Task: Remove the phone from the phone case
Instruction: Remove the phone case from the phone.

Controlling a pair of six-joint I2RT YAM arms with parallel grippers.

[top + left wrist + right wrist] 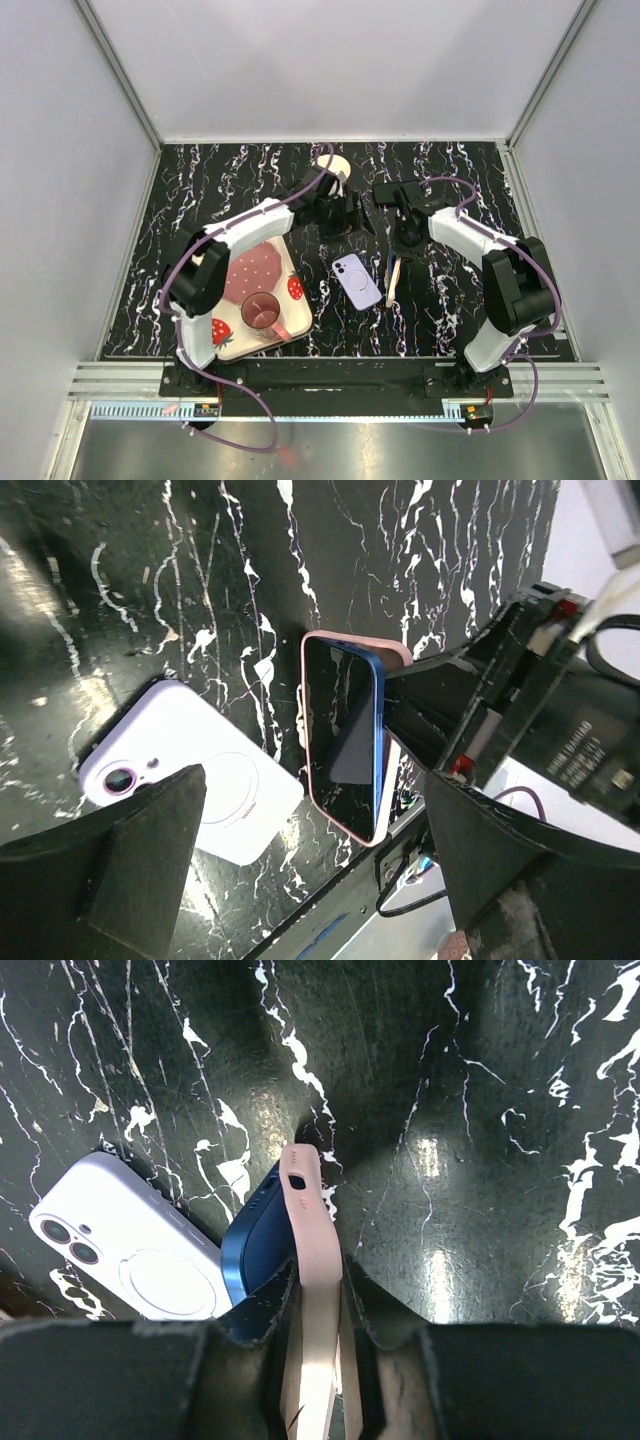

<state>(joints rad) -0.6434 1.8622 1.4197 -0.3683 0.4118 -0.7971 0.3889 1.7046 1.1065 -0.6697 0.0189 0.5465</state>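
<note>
A blue phone (252, 1250) sits in a pink case (310, 1230) that stands on edge on the black marbled table. The phone's upper corner is peeled out of the case. My right gripper (318, 1295) is shut on the case's edge. In the top view the case (392, 280) hangs below the right gripper (403, 240). In the left wrist view the dark screen (345, 740) faces the camera inside the pink rim. My left gripper (320, 880) is open and empty, apart from the case, at the table's middle (350, 215).
A lavender phone (357, 280) lies camera-side up just left of the case, also in the left wrist view (190, 790) and the right wrist view (130, 1250). A strawberry-print plate (290, 262) with a red cup (262, 312) sits front left. A cream round object (333, 163) lies at the back.
</note>
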